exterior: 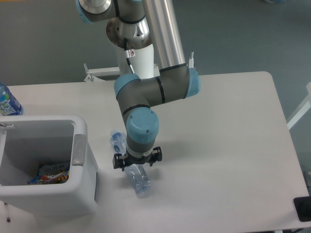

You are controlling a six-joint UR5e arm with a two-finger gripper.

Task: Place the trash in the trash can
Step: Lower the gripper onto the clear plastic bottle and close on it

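A crushed clear plastic bottle [138, 180] lies on the white table, slanting from upper left to lower right, just right of the trash can. My gripper [136, 162] hangs directly over the bottle's middle, its black fingers spread to either side, open, with the bottle between or beneath them. The trash can [85, 179] is a white rectangular bin at the left with a grey tab [78, 149] on its right rim. A blue-and-yellow snack packet [50, 173] lies flat on the bin's floor.
An upright blue-labelled water bottle [7, 102] stands at the far left edge behind the bin. The arm's base column [138, 53] rises at the table's back edge. A dark object [303, 208] sits at the front right corner.
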